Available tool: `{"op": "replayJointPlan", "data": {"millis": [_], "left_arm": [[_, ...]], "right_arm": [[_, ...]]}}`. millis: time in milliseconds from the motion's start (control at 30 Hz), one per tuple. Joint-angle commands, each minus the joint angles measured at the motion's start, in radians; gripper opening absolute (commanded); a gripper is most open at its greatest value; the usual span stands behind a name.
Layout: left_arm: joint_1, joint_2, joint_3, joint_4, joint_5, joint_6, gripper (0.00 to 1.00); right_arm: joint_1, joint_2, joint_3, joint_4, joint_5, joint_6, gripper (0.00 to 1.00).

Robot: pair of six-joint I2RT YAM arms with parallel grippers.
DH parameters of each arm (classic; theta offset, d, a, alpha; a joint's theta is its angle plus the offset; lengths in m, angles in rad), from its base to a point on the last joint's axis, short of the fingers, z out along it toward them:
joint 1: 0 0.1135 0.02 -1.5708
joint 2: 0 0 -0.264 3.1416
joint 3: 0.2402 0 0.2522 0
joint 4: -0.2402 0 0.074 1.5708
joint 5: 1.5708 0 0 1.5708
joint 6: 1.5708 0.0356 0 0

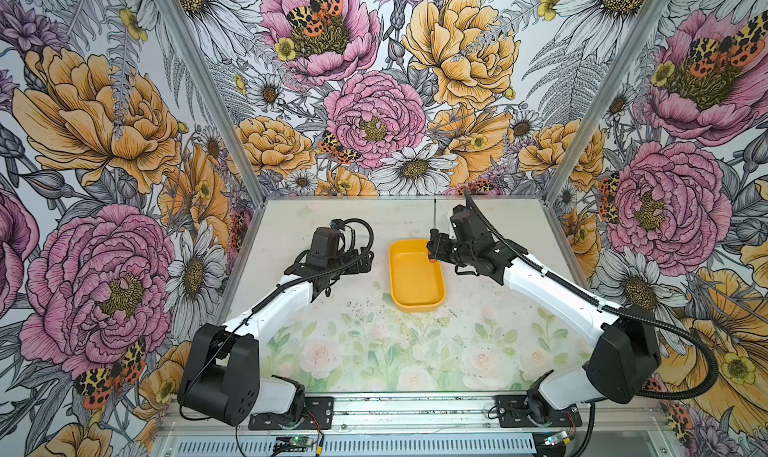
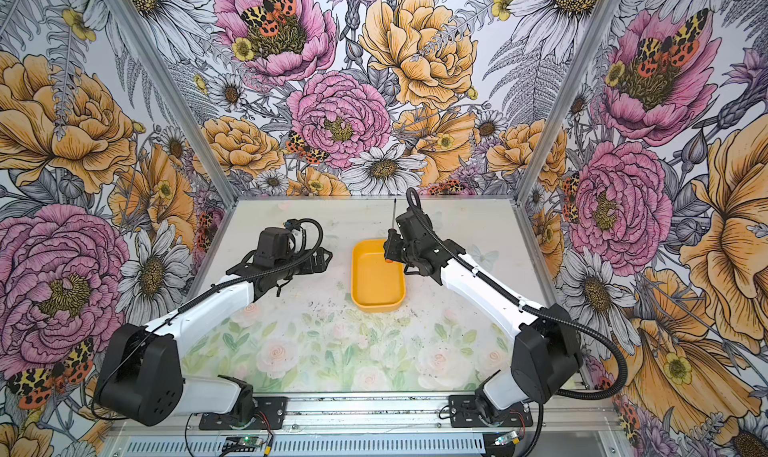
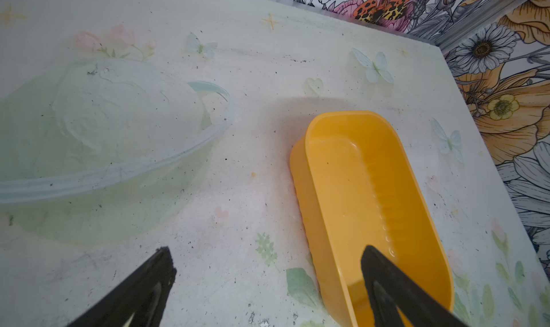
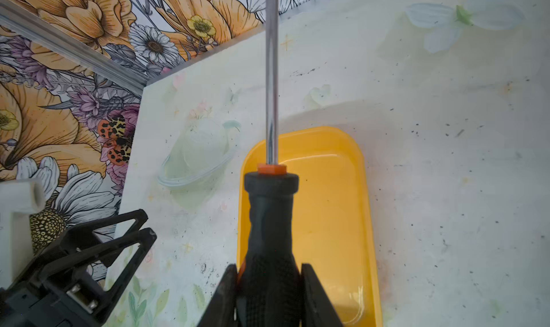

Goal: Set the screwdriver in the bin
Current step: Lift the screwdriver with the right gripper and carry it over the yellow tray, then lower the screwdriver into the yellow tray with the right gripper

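Observation:
The screwdriver (image 4: pixel 270 215) has a black handle and an orange collar, and its thin metal shaft (image 1: pixel 435 213) points toward the back wall. My right gripper (image 4: pixel 269 281) is shut on the handle and holds it in the air over the far right corner of the bin (image 1: pixel 415 286). The orange end cap (image 1: pixel 432 260) shows just below the gripper (image 1: pixel 434 249) in both top views (image 2: pixel 387 262). The yellow-orange bin (image 2: pixel 377 280) sits mid-table with nothing in it. My left gripper (image 3: pixel 268 266) is open beside the bin's left side (image 3: pixel 300 191), with nothing between its fingers.
The table (image 1: pixel 374 342) has a pale floral print with dark specks. Flowered walls and aluminium posts (image 1: pixel 569 143) close it in at the back and sides. My left arm's gripper (image 4: pixel 89 251) also shows in the right wrist view, left of the bin.

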Motion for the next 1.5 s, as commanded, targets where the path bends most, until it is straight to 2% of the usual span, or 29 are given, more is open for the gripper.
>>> {"op": "replayJointPlan", "data": {"millis": [0,300,700,1467], "left_arm": [[0.013,-0.005,-0.013,0.000,0.024,-0.006,0.99],[0.019,0.024,0.004,0.000,0.038,-0.006,0.99],[0.020,0.050,0.009,0.000,0.041,-0.002,0.99],[0.025,0.065,0.009,0.000,0.050,0.001,0.99]], "right_arm": [[0.026,0.051,0.020,-0.017,0.041,0.032,0.00],[0.088,0.170,0.059,-0.114,0.055,-0.011,0.00],[0.108,0.273,0.090,-0.148,0.041,-0.024,0.00],[0.132,0.352,0.112,-0.171,0.040,-0.054,0.00]]}}
